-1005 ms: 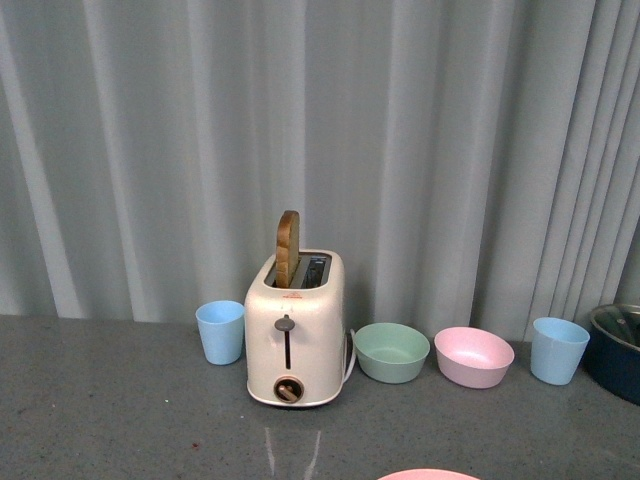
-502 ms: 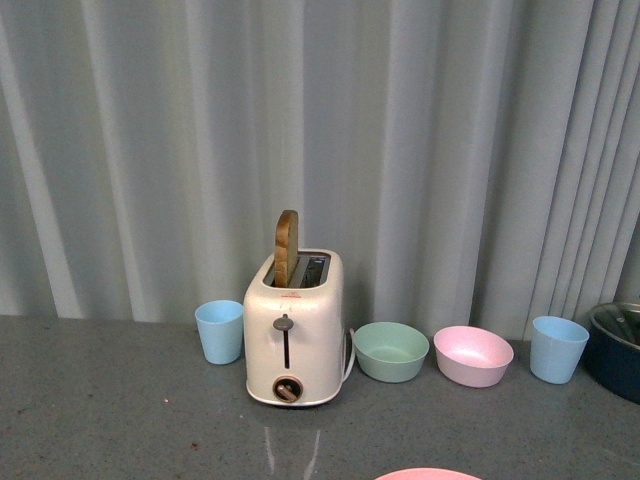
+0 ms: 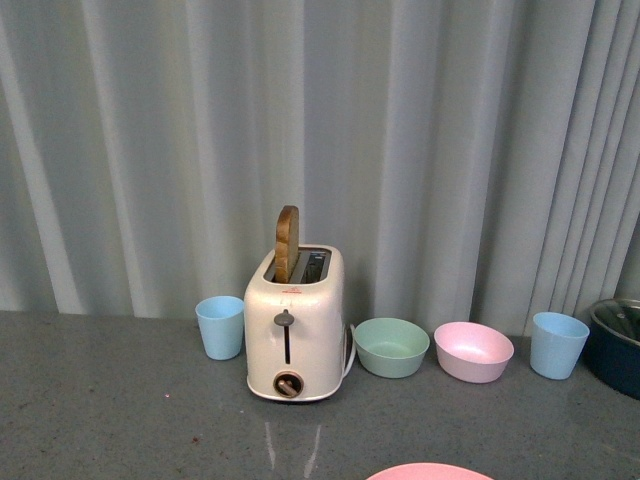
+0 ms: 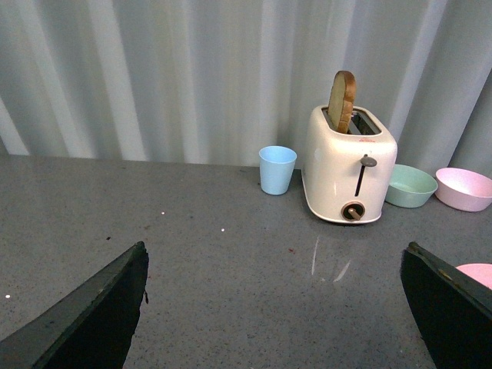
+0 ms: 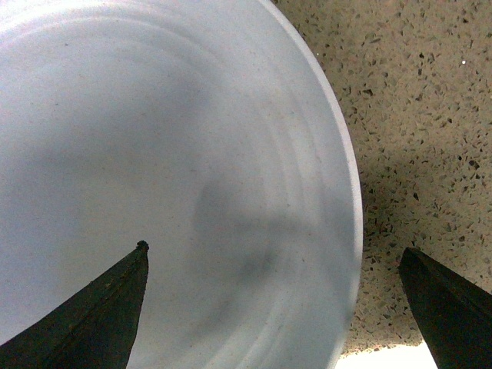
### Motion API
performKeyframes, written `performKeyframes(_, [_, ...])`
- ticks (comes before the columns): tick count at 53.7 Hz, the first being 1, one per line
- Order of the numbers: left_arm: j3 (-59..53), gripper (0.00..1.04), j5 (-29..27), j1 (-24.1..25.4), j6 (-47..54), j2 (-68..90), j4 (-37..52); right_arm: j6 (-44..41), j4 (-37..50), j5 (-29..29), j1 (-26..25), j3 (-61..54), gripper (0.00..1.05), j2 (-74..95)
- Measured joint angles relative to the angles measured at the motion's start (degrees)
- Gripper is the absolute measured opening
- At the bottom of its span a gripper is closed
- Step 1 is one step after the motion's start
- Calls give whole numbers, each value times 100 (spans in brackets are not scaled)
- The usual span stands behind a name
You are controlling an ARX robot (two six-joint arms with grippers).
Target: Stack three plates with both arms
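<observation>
Blue plate [image 5: 177, 154], flat, under spread right gripper [image 5: 274, 247]

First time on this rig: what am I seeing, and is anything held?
A two-armed robot. The front view looks from its body: a cream toaster with a bread slice, two light blue cups, a green bowl and a pink bowl on the grey counter, a round pink plate at the bottom edge. Each wrist view looks between one gripper's fingers. The left gripper is open over counter; the right gripper is open over the round light blue plate. Nothing is held.
</observation>
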Motion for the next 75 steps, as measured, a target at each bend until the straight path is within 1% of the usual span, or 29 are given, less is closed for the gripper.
performKeyframes(9, [0, 98, 0, -2, 0, 0, 0, 55, -4, 46, -33, 35, 97, 212])
performKeyframes(13, [0, 98, 0, -2, 0, 0, 0, 50, 11, 68, -46, 35, 82, 219])
performKeyframes(29, [0, 98, 0, -2, 0, 0, 0, 28, 59, 90, -109, 33, 40, 219])
performKeyframes(31, [0, 98, 0, -2, 0, 0, 0, 22, 61, 90, -120, 31, 32, 219])
performKeyframes(34, [0, 98, 0, -2, 0, 0, 0, 15, 68, 101, -133, 28, 25, 219])
performKeyframes(36, [0, 98, 0, -2, 0, 0, 0, 9, 70, 129, -144, 28, 18, 219])
performKeyframes(41, [0, 98, 0, -2, 0, 0, 0, 28, 68, 81, -195, 22, 6, 179])
performKeyframes(43, [0, 98, 0, -2, 0, 0, 0, 68, 63, 57, -223, 24, 3, 138])
performKeyframes(53, [0, 98, 2, 0, 0, 0, 0, -2, -107, 48, -341, 26, 3, -116])
performKeyframes(64, [0, 98, 0, -2, 0, -2, 0, -216, -308, 177, -407, 31, 3, -643])
performKeyframes(70, [0, 98, 0, -2, 0, 0, 0, -260, -422, 221, -289, 31, 3, -1134])
performKeyframes(75, [0, 98, 0, -2, 0, 0, 0, -264, -511, 295, -48, 31, 3, -1652])
